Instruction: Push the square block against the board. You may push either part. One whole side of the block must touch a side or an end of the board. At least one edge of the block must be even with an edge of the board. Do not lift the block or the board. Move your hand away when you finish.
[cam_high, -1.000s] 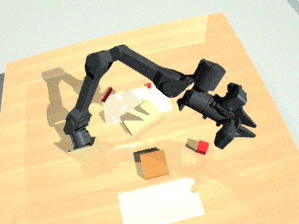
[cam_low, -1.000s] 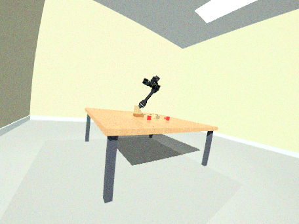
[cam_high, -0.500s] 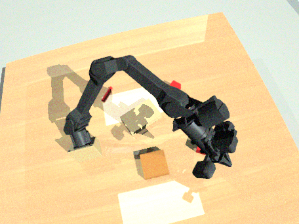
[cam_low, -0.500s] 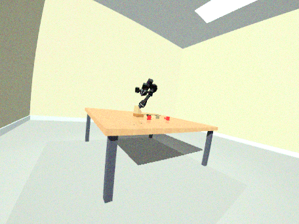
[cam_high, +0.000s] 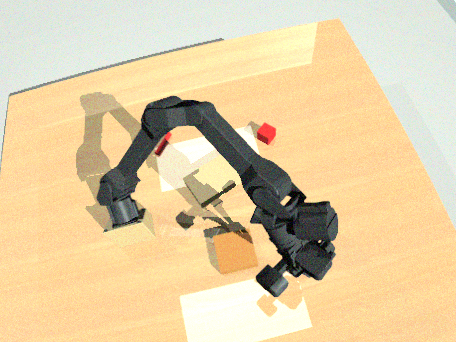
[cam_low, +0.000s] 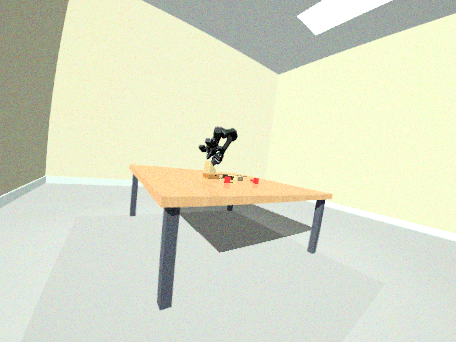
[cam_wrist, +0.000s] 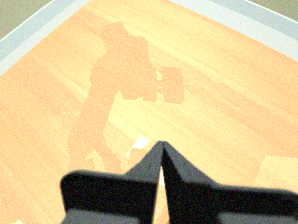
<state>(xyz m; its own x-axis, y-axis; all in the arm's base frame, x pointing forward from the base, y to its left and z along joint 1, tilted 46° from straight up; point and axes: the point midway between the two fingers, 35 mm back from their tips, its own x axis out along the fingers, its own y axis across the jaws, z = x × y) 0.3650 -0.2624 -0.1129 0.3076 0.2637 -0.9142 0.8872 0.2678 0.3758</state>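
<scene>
A small red square block (cam_high: 266, 133) (cam_low: 255, 180) lies on the wooden table (cam_high: 350, 165) at the back right of the arm. A thin red board (cam_high: 162, 144) lies to its left, beside my upper arm; the two are well apart. It may be the second red piece in the exterior view (cam_low: 227, 179). My gripper (cam_high: 273, 281) (cam_wrist: 161, 145) is shut on nothing. It hangs above the table at the front, far from both red parts. The wrist view shows only bare table and the arm's shadow.
An orange-brown box (cam_high: 233, 251) stands on the table just left of my gripper. The arm's base (cam_high: 121, 210) sits on a tan mount at the left. The table edge (cam_wrist: 45, 20) runs across the top of the wrist view.
</scene>
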